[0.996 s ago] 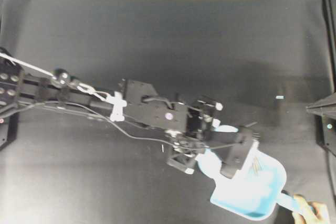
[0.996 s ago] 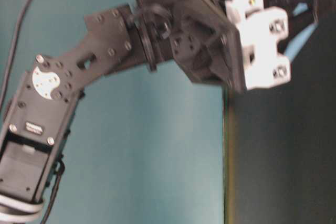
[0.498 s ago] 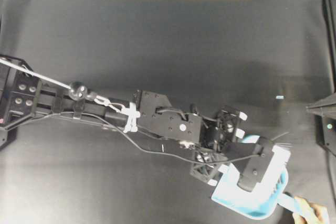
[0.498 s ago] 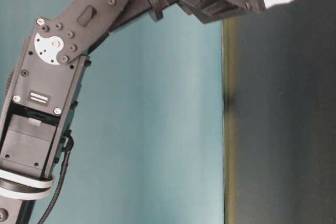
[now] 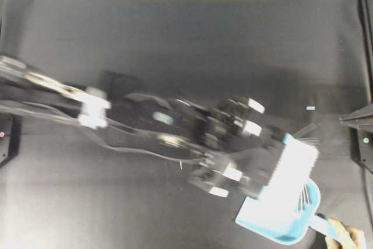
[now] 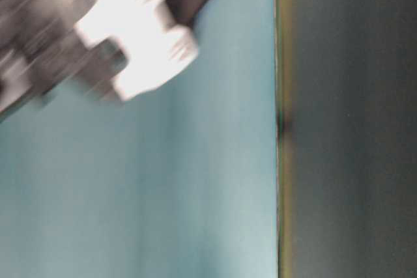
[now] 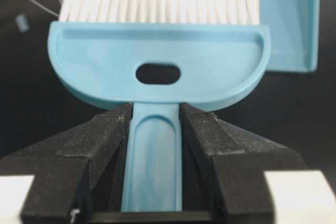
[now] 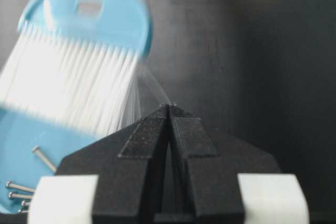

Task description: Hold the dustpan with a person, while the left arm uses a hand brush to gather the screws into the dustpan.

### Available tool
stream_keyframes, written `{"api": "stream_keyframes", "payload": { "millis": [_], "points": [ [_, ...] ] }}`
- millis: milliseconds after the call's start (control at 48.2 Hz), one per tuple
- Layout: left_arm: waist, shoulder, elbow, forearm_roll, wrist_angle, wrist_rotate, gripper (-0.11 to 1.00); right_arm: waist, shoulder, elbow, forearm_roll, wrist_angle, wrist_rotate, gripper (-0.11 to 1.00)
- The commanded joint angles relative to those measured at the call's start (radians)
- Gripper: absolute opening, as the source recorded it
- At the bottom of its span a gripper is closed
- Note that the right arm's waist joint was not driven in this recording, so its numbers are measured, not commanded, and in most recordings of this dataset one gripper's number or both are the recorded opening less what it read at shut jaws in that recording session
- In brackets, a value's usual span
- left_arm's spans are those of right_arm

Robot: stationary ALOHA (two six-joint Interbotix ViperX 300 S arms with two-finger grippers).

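Left gripper point(image 7: 155, 129): clamped on hand brush point(image 7: 157, 59) handle.
Brush: lifted off the dustpan point(image 5: 278, 223) mouth since half a second ago (sweep judged finished).
Screws point(image 8: 23, 182): inside pan.
Person's hand point(image 5: 345, 234): holding handle.
Right gripper point(image 8: 169, 109): pressed together, empty.

We see the left arm point(image 5: 175, 129) blur with motion as the hand brush point(image 5: 294, 164) lifts from inside the dustpan point(image 5: 280, 223) toward its upper edge.

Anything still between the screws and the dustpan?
Nothing visible. The screws already lie inside the dustpan, beside the brush bristles. Left gripper is clamped on the brush handle; right gripper is shut, holding nothing.
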Motion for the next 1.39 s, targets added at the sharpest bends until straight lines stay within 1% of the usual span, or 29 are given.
{"api": "stream_keyframes", "payload": {
  "millis": [0, 83, 249, 374, 457, 602, 726, 872, 1204, 1370],
  "points": [
    [0.003, -0.098, 0.075, 0.002, -0.032, -0.005, 0.31, 0.000, 0.005, -0.008, -0.002, -0.005, -0.006, -0.01],
    [0.005, -0.140, 0.161, 0.002, -0.060, -0.026, 0.31, 0.000, 0.005, -0.008, -0.002, -0.005, -0.006, -0.01],
    [0.012, -0.209, 0.308, 0.002, -0.138, -0.103, 0.31, 0.000, 0.006, -0.008, -0.002, -0.005, -0.006, -0.01],
    [0.020, -0.268, 0.416, 0.002, -0.227, -0.132, 0.31, 0.000, 0.005, -0.008, -0.002, -0.005, -0.006, -0.01],
    [0.025, -0.293, 0.468, 0.002, -0.270, -0.150, 0.31, 0.000, 0.005, -0.008, -0.002, -0.005, -0.006, -0.01],
    [0.031, -0.308, 0.528, 0.003, -0.322, -0.199, 0.31, 0.000, 0.005, -0.008, -0.002, -0.005, -0.006, -0.01],
    [0.032, -0.299, 0.566, 0.002, -0.333, -0.232, 0.31, 0.000, 0.005, -0.008, -0.002, -0.005, -0.006, -0.01],
    [0.037, -0.322, 0.615, 0.002, -0.351, -0.238, 0.31, 0.000, 0.005, -0.008, -0.002, -0.005, -0.006, -0.01],
    [0.038, -0.359, 0.746, 0.002, -0.502, -0.239, 0.31, 0.000, 0.005, -0.008, -0.002, -0.005, -0.006, -0.01],
    [0.037, -0.360, 0.790, 0.002, -0.540, -0.238, 0.31, 0.000, 0.005, -0.008, -0.002, -0.005, -0.006, -0.01]
  ]
}}
